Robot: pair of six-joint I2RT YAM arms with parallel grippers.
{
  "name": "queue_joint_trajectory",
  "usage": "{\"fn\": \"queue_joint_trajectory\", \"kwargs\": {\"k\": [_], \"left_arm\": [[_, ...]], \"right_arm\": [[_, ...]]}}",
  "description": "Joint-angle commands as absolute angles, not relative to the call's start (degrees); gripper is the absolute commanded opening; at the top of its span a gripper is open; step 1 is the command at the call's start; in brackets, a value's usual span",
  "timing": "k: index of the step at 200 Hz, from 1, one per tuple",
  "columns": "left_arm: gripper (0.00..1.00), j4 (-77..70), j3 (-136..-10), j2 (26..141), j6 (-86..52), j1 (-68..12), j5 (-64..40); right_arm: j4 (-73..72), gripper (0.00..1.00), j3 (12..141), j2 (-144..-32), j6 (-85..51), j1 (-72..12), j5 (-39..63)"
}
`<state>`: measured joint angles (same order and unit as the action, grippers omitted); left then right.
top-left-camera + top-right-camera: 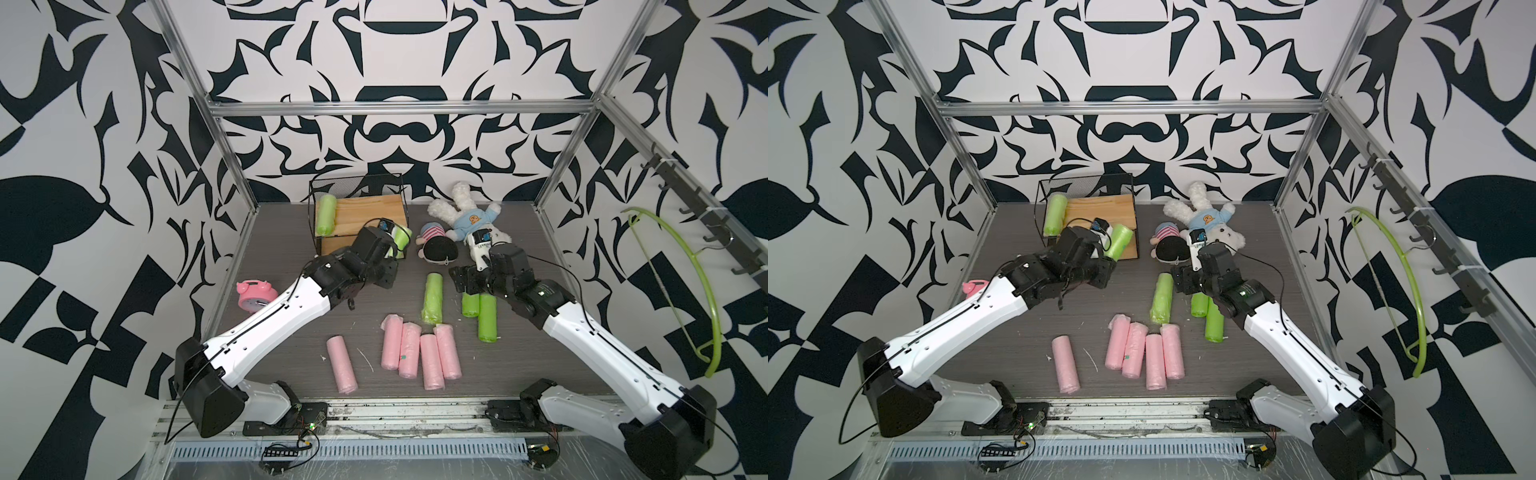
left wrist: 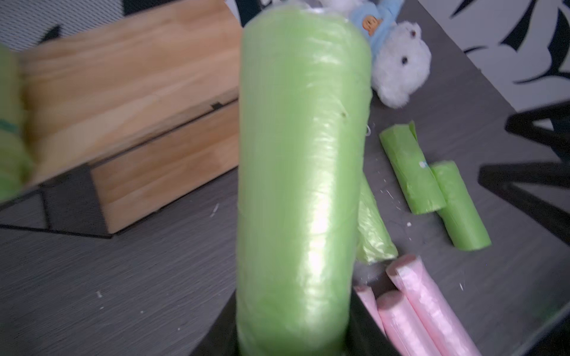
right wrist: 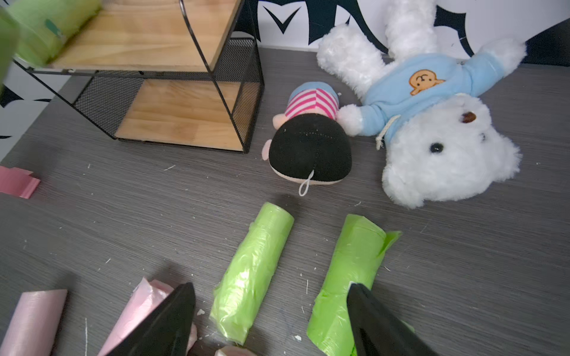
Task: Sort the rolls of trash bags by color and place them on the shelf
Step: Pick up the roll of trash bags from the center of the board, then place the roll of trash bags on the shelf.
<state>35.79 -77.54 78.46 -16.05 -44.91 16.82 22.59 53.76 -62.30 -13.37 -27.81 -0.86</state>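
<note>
Currently shelved: one stored green roll (image 1: 326,214) is laid at the 9 o'clock end of the top board of the shelf (image 1: 374,212), long axis along 12–6.
Left grip: the left gripper (image 1: 392,252) is clamped narrowly round the held green roll (image 2: 302,185); nothing else is caught.
Held roll's place: it is kept off the table (image 1: 299,357) at the shelf's 4 o'clock corner, axis tilted along 1–7.
Deciding relation: bare board is judged to lie at 10 to 11 o'clock from the held roll. A slight turn toward 12–6 is judged needed for it to be laid parallel to the stored one. The shelf is reached more readily by the left arm.
Pink side: five pink rolls (image 1: 419,353) are left on the table at 6 o'clock of the shelf, one apart toward 9 o'clock, four touching.
Loose greens: a lone green roll (image 1: 432,297) is laid along 12–6, and a green pair (image 1: 487,318) is set near it at 3 o'clock.
Right grip: the right gripper (image 3: 271,286) is spread wide and empty above the loose greens.
Hidden: the left fingers are masked by wrist and roll in both top views. The left wrist view is blurred. The pair's far ends are covered by the right arm. Whether the held roll is over the board or just short of it cannot be told.
</note>
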Motion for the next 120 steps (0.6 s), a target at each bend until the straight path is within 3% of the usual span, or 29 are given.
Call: {"fn": "queue_joint_trajectory", "kwargs": {"k": [1,44,120], "left_arm": [[0.38,36.9,-81.0,79.0,-15.8,-39.9,21.0],[0.37,39.6,-87.9,87.1,-15.1,-33.4,22.2],[0.38,42.9,-98.2,95.9,-12.9,-32.3,27.5]], "right_arm": [[20.1,0.83,56.9,-61.8,-12.8,-29.6,1.0],[14.3,0.84,58.1,-62.2,-9.3,-33.7,4.5],[4.9,0.84,57.9,-68.8,-10.1,-37.1,7.2]]}}
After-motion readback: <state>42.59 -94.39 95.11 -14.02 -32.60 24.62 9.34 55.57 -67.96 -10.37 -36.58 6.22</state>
